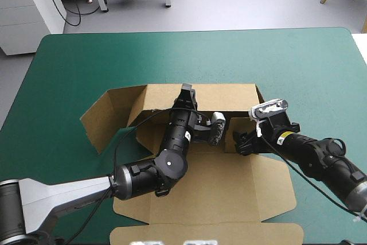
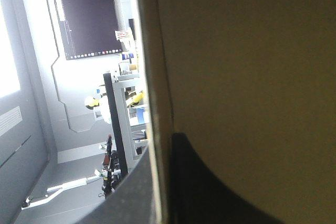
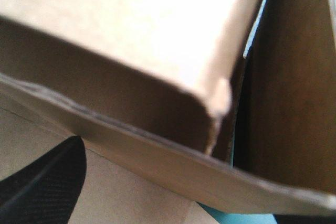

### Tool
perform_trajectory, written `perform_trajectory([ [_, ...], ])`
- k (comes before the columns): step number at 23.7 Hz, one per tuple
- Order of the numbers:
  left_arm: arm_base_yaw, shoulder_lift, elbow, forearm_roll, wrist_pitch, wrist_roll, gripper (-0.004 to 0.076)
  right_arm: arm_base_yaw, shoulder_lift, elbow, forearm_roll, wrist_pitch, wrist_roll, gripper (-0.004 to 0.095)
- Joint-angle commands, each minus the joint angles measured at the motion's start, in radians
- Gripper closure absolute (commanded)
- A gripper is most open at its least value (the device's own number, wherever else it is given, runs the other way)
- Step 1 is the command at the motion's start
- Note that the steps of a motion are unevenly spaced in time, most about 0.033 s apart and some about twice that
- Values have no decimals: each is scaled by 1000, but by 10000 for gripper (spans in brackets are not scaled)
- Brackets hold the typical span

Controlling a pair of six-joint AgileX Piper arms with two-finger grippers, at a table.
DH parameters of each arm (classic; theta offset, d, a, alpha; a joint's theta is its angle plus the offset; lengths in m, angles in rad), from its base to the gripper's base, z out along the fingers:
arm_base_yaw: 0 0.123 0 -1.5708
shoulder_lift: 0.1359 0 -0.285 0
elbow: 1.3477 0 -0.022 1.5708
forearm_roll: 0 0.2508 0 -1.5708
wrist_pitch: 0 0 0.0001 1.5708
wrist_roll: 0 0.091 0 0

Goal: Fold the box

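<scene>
Black fingers [image 2: 210, 187] of the left gripper [image 1: 186, 92] stand all but together, one on each face of a raised panel of the brown box [image 1: 200, 187], with the board's edge pinched between them. This is the top panel, folded over nearly level from the far wall [image 1: 229, 93], and the gripper holds its free edge near the middle.

The right gripper [image 1: 243, 143] sits low inside the box, near the right end of the far wall. Its fingers [image 3: 44, 184] are spread apart with nothing clamped. A rounded flap [image 3: 157, 35] and an upright panel stand just ahead of it; I cannot tell whether it touches them.

On the left, a side flap [image 1: 106, 116] tilts up and outward. The near panels lie flat toward the table's near edge. The teal-green cover [image 1: 69, 67] shows beyond the box's far and side edges, and the box lies around the table's middle, reaching toward the near edge.
</scene>
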Motion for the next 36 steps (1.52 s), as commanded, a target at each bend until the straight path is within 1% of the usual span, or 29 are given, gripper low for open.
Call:
perform_trajectory([
  [1,-6,-49,-28,88,27,-1,734,74,-17,-27,-301,-90,310,243],
  [2,-6,-49,-28,88,23,-1,734,82,-17,-27,-354,-90,357,304],
  [3,-6,-49,-28,88,23,-1,734,93,-17,-27,-409,-90,405,463],
  [4,-6,-49,-28,88,16,-1,734,98,-17,-27,-426,-90,411,556],
  [6,-6,-49,-28,88,3,-1,734,98,-17,-27,-432,-90,411,874],
  [7,-6,-49,-28,93,-10,-18,733,98,-17,-27,-432,-92,416,909],
  [8,-6,-49,-28,96,-18,-27,726,98,-17,-27,-432,-94,416,908],
  [9,-6,-49,-28,103,-23,-27,701,98,-17,-27,-432,-100,416,908],
  [10,-6,-49,-28,111,-26,-27,658,98,-17,-27,-432,-108,416,908],
  [12,-6,-49,-28,129,-42,-27,487,98,-17,-27,-432,-122,416,908],
  [13,-6,-49,-28,129,-51,-28,338,98,-17,-27,-425,-128,416,908],
  [15,-6,-47,-28,129,-51,-38,162,98,-17,-27,-422,-128,418,908],
  [17,-7,-47,-28,129,-46,-38,66,98,-17,-27,-422,-128,432,908],
  [18,-7,-47,-28,129,-44,-38,42,98,-17,-27,-422,-128,440,908],
  [20,-13,-47,-28,129,-32,-29,41,98,-17,-27,-422,-128,459,908],
  [23,-42,-47,-28,129,19,-29,43,98,-9,-49,-435,-105,461,908],
  [27,-114,-47,-28,129,86,-27,43,67,73,-183,-441,85,465,908],
  [28,-148,-47,-28,129,106,-27,43,42,129,-272,-441,175,463,908],
  [30,-189,-47,-28,129,121,-27,43,1,218,-393,-441,254,461,908],
  [34,-209,-47,-28,129,131,-27,43,-46,312,-554,-441,342,445,913],
  [36,-209,-47,-28,129,140,-27,43,-78,403,-693,-437,462,395,912],
])
